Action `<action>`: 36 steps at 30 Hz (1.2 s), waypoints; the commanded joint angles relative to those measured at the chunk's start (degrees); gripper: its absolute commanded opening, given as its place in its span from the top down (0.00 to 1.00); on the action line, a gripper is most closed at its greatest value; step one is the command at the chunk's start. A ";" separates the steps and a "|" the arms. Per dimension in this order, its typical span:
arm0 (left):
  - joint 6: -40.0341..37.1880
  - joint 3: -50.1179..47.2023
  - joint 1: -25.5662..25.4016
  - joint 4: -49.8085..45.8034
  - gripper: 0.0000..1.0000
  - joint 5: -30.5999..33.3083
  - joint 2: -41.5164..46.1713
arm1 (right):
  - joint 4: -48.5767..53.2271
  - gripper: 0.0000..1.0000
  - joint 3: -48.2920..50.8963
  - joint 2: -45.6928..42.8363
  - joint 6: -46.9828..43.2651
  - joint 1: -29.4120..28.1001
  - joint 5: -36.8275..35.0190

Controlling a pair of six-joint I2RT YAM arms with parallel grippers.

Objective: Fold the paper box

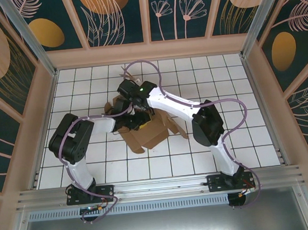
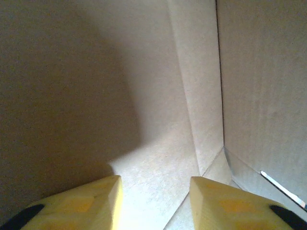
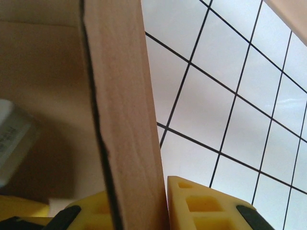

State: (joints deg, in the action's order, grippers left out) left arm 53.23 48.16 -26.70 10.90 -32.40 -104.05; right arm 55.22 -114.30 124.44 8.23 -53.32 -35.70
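Brown paper box (image 1: 147, 135) sits mid-frame on the tiled counter (image 1: 237, 87). Left jaws stand apart inside it; right jaws clamp one of its walls. A pale patch (image 3: 12, 139), perhaps printed, is unreadable.

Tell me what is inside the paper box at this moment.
Inside the paper box the left pincer stands open, yellow fingers over bare cardboard and a fold line. The right pincer grips one wall. From above, the arms cover the rest of the inside.
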 commanded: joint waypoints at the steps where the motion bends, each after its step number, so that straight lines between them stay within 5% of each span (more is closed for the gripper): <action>1: 0.98 -3.22 2.57 -1.02 0.54 1.10 4.30 | -0.65 0.82 3.45 0.45 -0.82 -0.29 -0.56; 7: 1.50 -8.18 5.73 -2.51 0.50 2.96 12.91 | -4.59 0.81 6.22 -3.23 -3.92 0.40 0.03; 24: 4.99 -12.24 7.01 0.47 0.52 6.44 7.78 | -10.51 0.80 12.20 -3.65 -3.08 -1.76 10.28; 36: 1.35 -10.02 7.09 -5.67 0.54 10.47 8.60 | -7.67 0.72 8.52 -9.61 -11.33 9.90 11.28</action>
State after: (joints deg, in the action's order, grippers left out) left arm 56.84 38.22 -20.18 11.20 -26.35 -94.94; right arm 46.22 -105.43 117.25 -0.08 -45.98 -24.29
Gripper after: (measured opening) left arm 0.462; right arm 0.277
